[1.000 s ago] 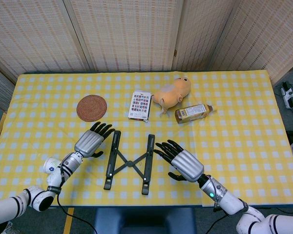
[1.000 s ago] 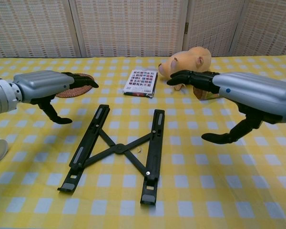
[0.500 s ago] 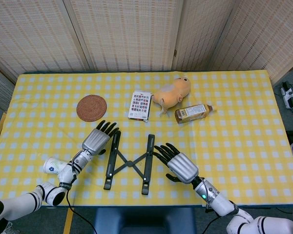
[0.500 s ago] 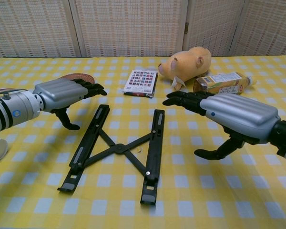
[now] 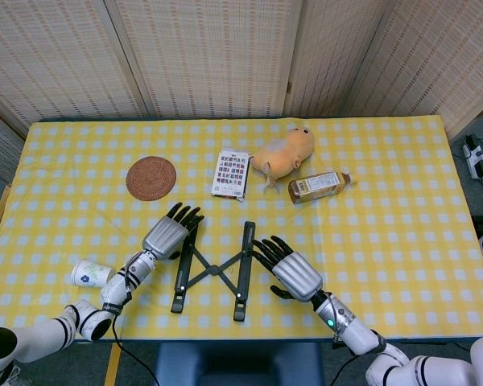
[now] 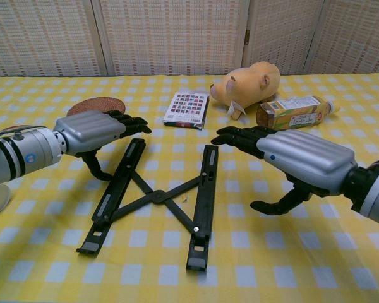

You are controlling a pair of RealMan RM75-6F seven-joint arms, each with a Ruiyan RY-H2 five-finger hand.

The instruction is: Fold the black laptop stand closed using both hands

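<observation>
The black laptop stand (image 5: 214, 269) (image 6: 158, 196) lies spread open in an X on the yellow checked table, its two bars apart. My left hand (image 5: 170, 236) (image 6: 93, 132) is beside the far end of the stand's left bar, fingers extended and holding nothing. Just right of the right bar, my right hand (image 5: 289, 269) (image 6: 290, 154) is stretched flat, thumb hanging down, with nothing in it. Whether either hand touches the stand is not plain.
Behind the stand lie a card packet (image 5: 231, 174), a plush toy (image 5: 285, 150), a bottle on its side (image 5: 318, 186) and a woven coaster (image 5: 151, 178). A paper cup (image 5: 87, 273) lies near the left front edge.
Both hands have moved inward toward the stand: the left one rightward up to the left bar's far end, the right one leftward and lower beside the right bar. The stand has not moved.
</observation>
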